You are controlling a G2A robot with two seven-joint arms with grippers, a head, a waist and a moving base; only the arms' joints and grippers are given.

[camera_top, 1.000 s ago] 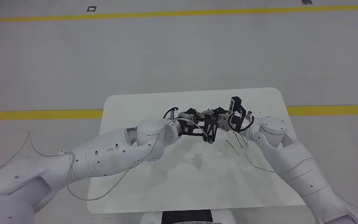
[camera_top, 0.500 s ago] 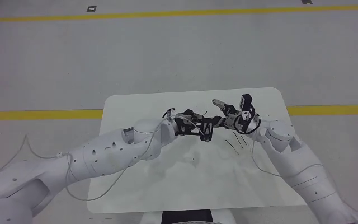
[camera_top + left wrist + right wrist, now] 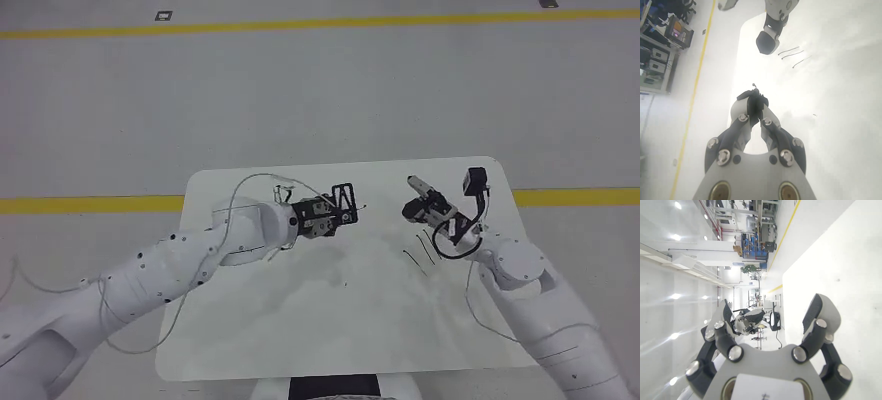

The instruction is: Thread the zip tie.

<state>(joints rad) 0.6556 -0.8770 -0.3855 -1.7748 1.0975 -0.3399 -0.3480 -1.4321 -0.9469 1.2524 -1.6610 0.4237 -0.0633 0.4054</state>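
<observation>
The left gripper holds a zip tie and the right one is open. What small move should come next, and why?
Probably bring the right gripper toward the left gripper, to take the free end of the zip tie. The left gripper is shut on it with only a short end sticking out; the right gripper is open, empty and apart from it.

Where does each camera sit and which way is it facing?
Top view: above the arms, facing down at the table; both arms, left hand, right hand.
Left wrist view: behind the left hand, shut on a zip tie, facing across the table.
Right wrist view: behind the open right hand, facing the room beyond the table.
Shared: top and left wrist show the loose zip ties.
</observation>
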